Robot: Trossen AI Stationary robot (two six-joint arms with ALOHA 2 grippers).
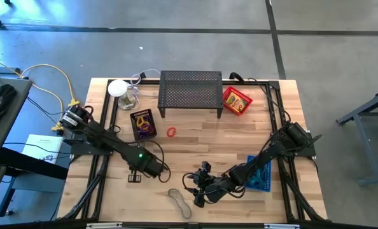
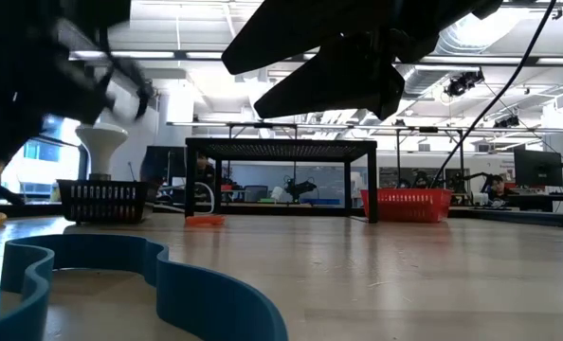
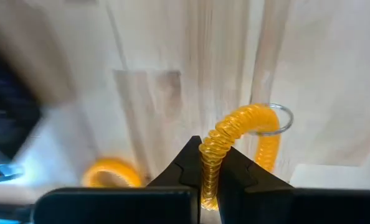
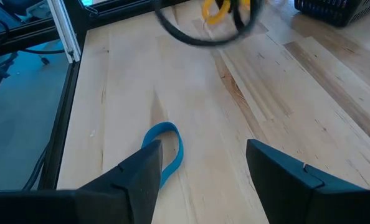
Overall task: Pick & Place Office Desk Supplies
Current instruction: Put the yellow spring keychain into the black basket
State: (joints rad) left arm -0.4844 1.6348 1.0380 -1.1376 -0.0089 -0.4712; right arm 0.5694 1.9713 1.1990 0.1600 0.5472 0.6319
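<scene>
My left gripper (image 3: 210, 177) is shut on a yellow-orange coiled cord (image 3: 235, 127) with a metal ring (image 3: 283, 118); in the high view it hovers near the table's near-left part (image 1: 135, 175). My right gripper (image 4: 203, 168) is open, low over the table's near middle (image 1: 198, 193), its fingers touching nothing. A blue elongated band (image 4: 168, 149) lies flat on the wood just off one finger, also seen in the high view (image 1: 179, 202) and close up in the low view (image 2: 120, 275). A small red ring (image 1: 171, 132) lies mid-table. My left gripper pinches the coiled cord between its two fingers (image 3: 188, 165), on a stretch of coil (image 3: 211, 155) short of the ringed end. The coil curves away past the fingertips to the metal ring. Whether the cord rests on the wood, I cannot tell.
A black mesh tray (image 1: 143, 124) with purple and yellow things stands left of centre. A red tray (image 1: 237, 100) is far right, a blue tray (image 1: 262, 175) under my right arm. The black perforated stand (image 1: 190, 92) and a white-topped glass object (image 1: 120, 90) line the far edge.
</scene>
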